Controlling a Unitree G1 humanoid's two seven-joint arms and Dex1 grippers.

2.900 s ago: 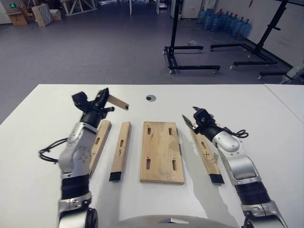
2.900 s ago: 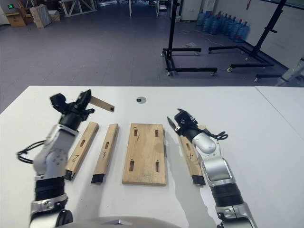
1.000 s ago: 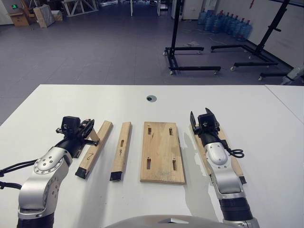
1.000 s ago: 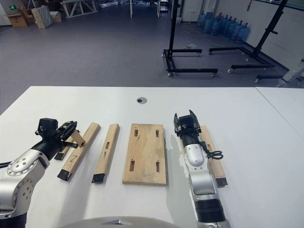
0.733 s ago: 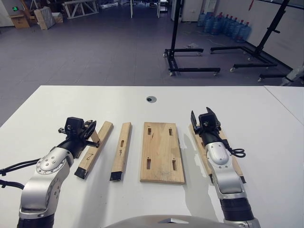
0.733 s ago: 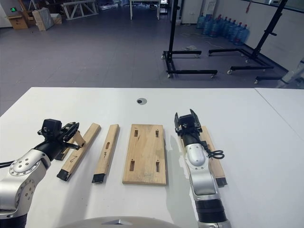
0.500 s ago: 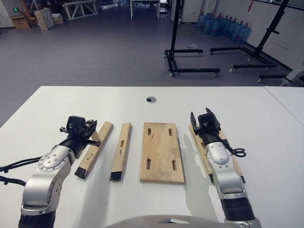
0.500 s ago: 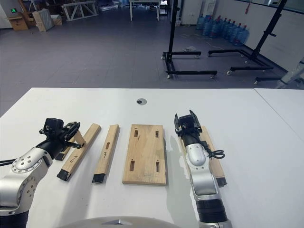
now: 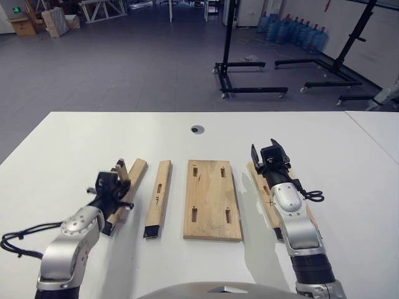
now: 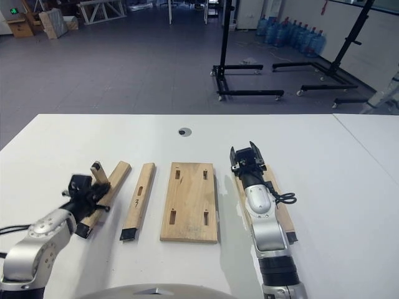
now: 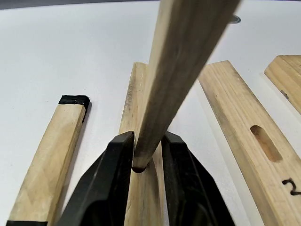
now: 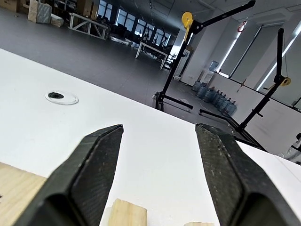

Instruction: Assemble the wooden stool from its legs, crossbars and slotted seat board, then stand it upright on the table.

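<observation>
My left gripper (image 9: 113,189) is shut on a thin wooden crossbar (image 11: 184,61), which slants up past the far end of the leg marked 2 (image 9: 129,184). The gripper hangs low over another wooden piece (image 11: 135,96) lying on the table, with a black-tipped leg (image 11: 49,157) beside it. The leg marked 3 (image 9: 158,196) and the slotted seat board (image 9: 212,199) lie flat at the table's middle. My right gripper (image 9: 269,153) is open with nothing between its fingers (image 12: 94,165), just above the far ends of two legs (image 9: 282,202) that lie under that arm.
A round hole (image 9: 197,129) sits in the white table (image 9: 349,162) beyond the seat board. A black cable (image 9: 17,240) loops near the left arm. Black wheeled stands (image 9: 249,75) are on the floor beyond the table's far edge.
My left gripper has come down toward the table, still holding the crossbar, which now stands steeper. The right arm has hardly moved.
</observation>
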